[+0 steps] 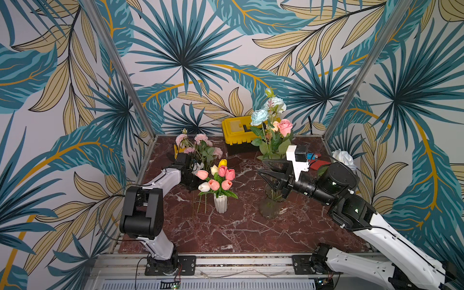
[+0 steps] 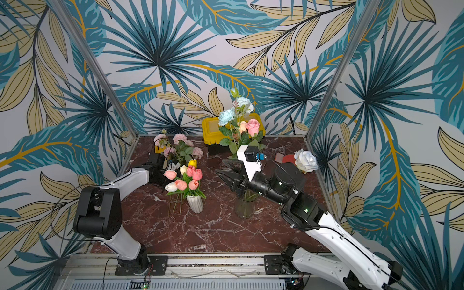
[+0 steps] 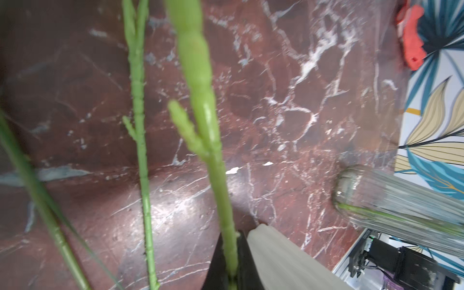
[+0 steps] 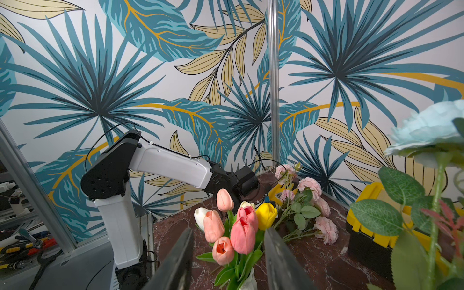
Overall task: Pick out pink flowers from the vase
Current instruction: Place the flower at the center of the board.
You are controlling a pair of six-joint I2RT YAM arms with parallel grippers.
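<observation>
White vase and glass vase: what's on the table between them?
Nothing: both top views show bare marble tabletop between the white vase and glass vase.

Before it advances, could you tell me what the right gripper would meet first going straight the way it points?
Probably the tulip bunch in the white vase: the open right gripper points at it, and the right wrist view frames the pink tulips between its fingers. The gap is hard to judge.
</observation>
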